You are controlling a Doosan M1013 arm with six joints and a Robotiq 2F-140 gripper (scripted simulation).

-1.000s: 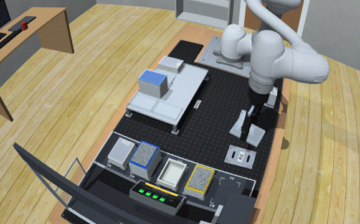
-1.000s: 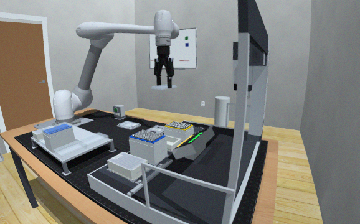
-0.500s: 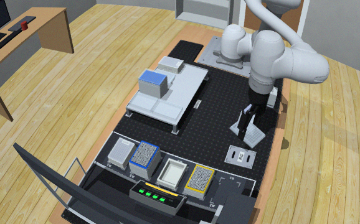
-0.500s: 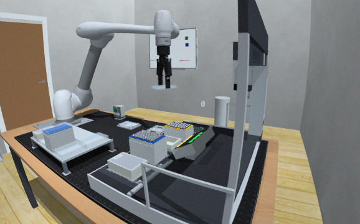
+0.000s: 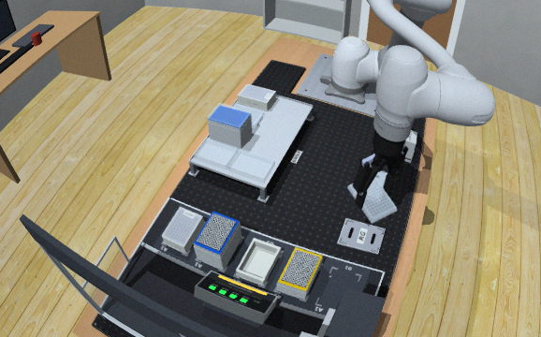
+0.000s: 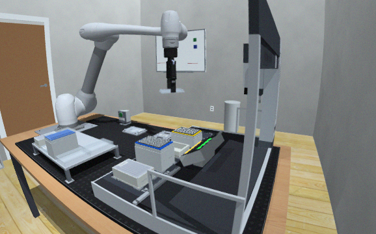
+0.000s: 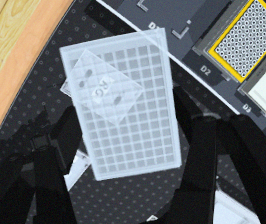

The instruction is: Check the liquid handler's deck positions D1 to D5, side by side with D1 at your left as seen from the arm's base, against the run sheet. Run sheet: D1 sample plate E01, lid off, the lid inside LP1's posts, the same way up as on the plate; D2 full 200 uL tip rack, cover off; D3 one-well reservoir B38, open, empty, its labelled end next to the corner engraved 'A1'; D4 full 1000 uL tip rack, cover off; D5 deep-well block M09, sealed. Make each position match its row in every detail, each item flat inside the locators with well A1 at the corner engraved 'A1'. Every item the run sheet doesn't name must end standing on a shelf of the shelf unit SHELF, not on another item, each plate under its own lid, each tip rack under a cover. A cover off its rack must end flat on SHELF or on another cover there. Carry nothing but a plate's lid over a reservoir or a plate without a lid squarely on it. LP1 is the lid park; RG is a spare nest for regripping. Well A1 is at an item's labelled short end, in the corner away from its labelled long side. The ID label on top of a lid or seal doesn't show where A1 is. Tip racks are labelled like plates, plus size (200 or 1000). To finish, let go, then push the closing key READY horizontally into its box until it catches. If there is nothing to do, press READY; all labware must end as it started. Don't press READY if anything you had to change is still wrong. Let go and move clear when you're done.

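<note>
My gripper (image 5: 372, 186) is shut on a thin translucent well plate (image 5: 379, 202) and holds it high above the right side of the black table. The plate also shows in the exterior view (image 6: 172, 91), level. In the wrist view the plate (image 7: 120, 112) lies between my dark fingers, turned at an angle to the deck. The RG nest (image 5: 360, 236) lies below and shows through the plate. On the deck stand a white covered plate at D5 (image 5: 182, 229), a blue-rimmed tip rack (image 5: 217, 234), an open white reservoir (image 5: 257, 261) and a yellow-rimmed tip rack (image 5: 300, 269). D1 (image 5: 345, 283) holds nothing.
The shelf unit (image 5: 252, 140) stands at mid-left with a blue-topped covered rack (image 5: 229, 124) and a white box-shaped item (image 5: 256, 96). A panel with green lights (image 5: 235, 292) sits in front of the deck. A dark gantry frame (image 6: 259, 97) rises over the deck.
</note>
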